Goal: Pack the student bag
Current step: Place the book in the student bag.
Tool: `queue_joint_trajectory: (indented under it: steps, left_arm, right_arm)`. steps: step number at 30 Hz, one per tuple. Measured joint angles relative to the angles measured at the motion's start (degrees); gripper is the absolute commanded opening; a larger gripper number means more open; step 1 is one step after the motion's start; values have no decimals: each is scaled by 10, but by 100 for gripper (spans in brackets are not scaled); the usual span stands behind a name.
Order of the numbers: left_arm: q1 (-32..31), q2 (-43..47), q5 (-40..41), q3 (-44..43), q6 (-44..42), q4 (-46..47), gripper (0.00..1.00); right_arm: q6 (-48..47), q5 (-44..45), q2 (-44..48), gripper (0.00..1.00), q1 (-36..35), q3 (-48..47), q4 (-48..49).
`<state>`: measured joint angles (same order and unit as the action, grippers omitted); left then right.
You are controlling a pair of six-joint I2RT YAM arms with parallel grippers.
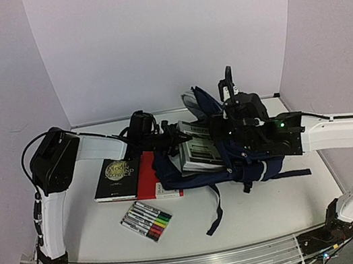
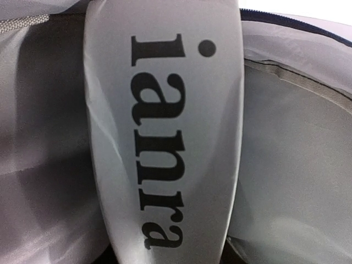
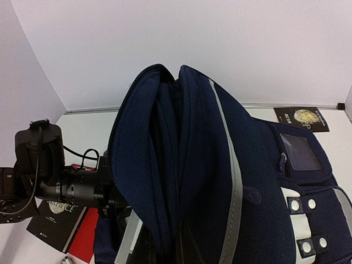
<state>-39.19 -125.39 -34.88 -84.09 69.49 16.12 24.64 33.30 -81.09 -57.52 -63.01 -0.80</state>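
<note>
While the bag (image 1: pixel 170 171) lies in the middle of the table (image 1: pixel 96 221), my two claws are at its mouth.
My right claw (image 1: pixel 228 95) is pinched shut on the raised top edge — the opening stands wide. My left claw (image 1: pixel 167 136) is at a grey book (image 2: pixel 165 137) half inside the grey lining; holding it or not, I cannot tell.

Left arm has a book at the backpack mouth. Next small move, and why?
I'd probably ease the left gripper forward, sliding the book deeper into the backpack before releasing. The wrist view shows it among the grey lining, but from above much of it is uncovered at the mouth.
</note>
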Motion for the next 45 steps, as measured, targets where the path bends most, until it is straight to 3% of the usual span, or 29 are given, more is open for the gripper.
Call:
queue_joint_trajectory:
  steps: [6, 12, 20, 23, 29, 35, 45]
  left_arm:
    - [-5, -2, 33, -2, -42, -50, 64]
    - [-12, -1, 77, -51, -141, -197, 84]
    - [-14, 33, 142, -96, -246, -361, 92]
    - [-14, 53, 158, -96, -266, -402, 88]
    - [-13, 85, 150, -73, -271, -415, 60]
    - [-14, 88, 123, -61, -266, -405, 44]
    - [-13, 52, 125, -67, -267, -416, 40]
  right_arm:
    - [0, 0, -1, 0, -1, 0, 5]
    - [0, 0, -1, 0, -6, 0, 7]
    - [-2, 2, -1, 0, -7, 0, 11]
    - [-2, 2, -1, 0, -7, 0, 12]
    - [-2, 2, -1, 0, -7, 0, 13]
    - [-4, 2, -1, 0, -7, 0, 13]
    - [-4, -1, -3, 0, -7, 0, 10]
